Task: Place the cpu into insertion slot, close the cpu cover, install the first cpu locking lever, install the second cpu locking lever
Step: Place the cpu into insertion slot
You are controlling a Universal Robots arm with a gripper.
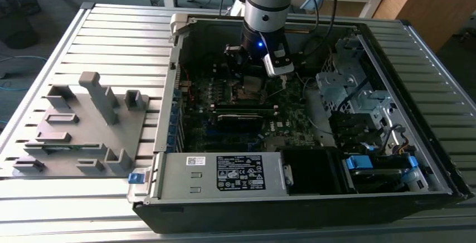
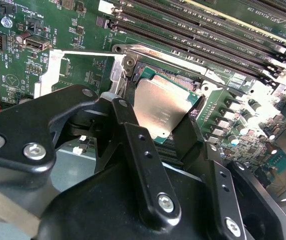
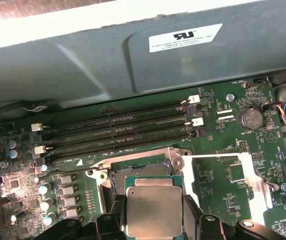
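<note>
Fingers [image 2: 141, 155] are closed on the cpu [image 2: 163, 107] and grip it by two opposite edges. The chip hangs just above the insertion slot [image 3: 120, 181] of the motherboard [image 3: 233, 180] and seems a little tilted. To do this step well, I think the chip must be level, with its sides parallel to the metal rim of the slot, before it goes down. It should sink without force; any pressing could bend the contacts under it.
</note>
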